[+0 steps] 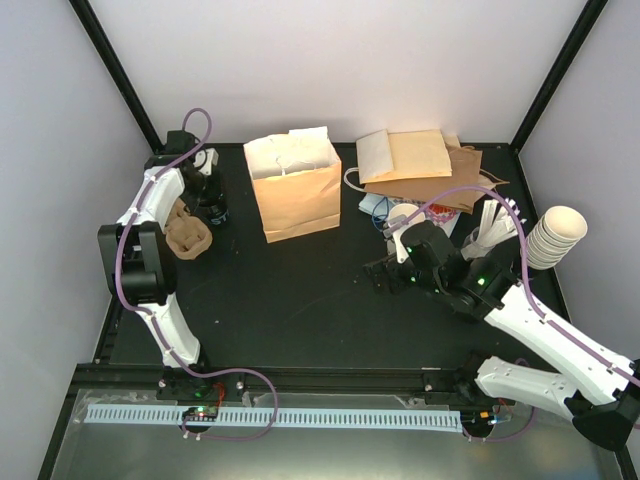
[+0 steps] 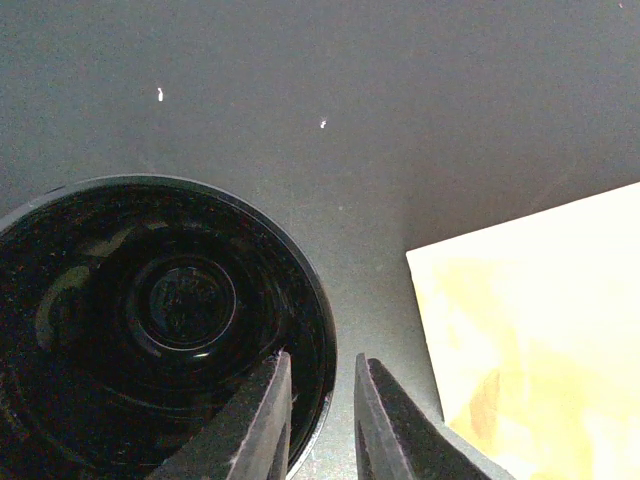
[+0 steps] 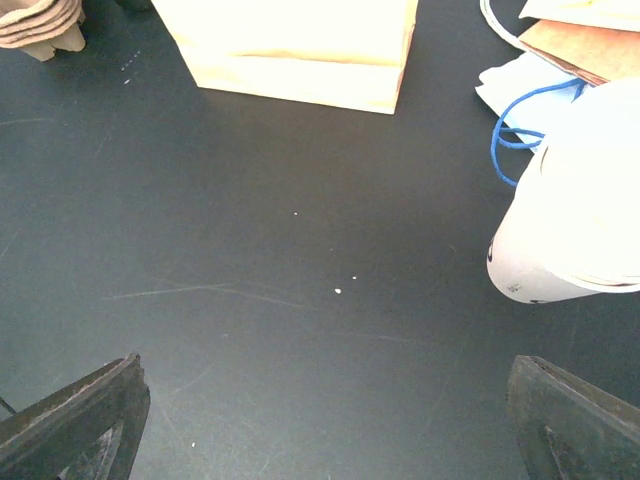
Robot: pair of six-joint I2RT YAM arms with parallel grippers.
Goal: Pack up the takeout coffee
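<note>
Black bench (image 1: 300,300), white walls behind. Takeout coffee (image 1: 216,208) at far left, just beside pulp tray (image 1: 187,236), left of standing brown bag (image 1: 293,190). Stands upright, long axis vertical, open mouth (image 2: 170,320) facing up. Likely light; thin paper wall crushes easily. Best hold: stiff rim, gentle squeeze. Left fingers (image 2: 265,420) nearly together, straddling cup edge; whether pinching it, cannot tell. Right fingers (image 3: 80,420) spread wide, empty.

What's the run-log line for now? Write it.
left gripper: narrow, astride cup rim | right gripper: open, empty | bag: upright, open
</note>
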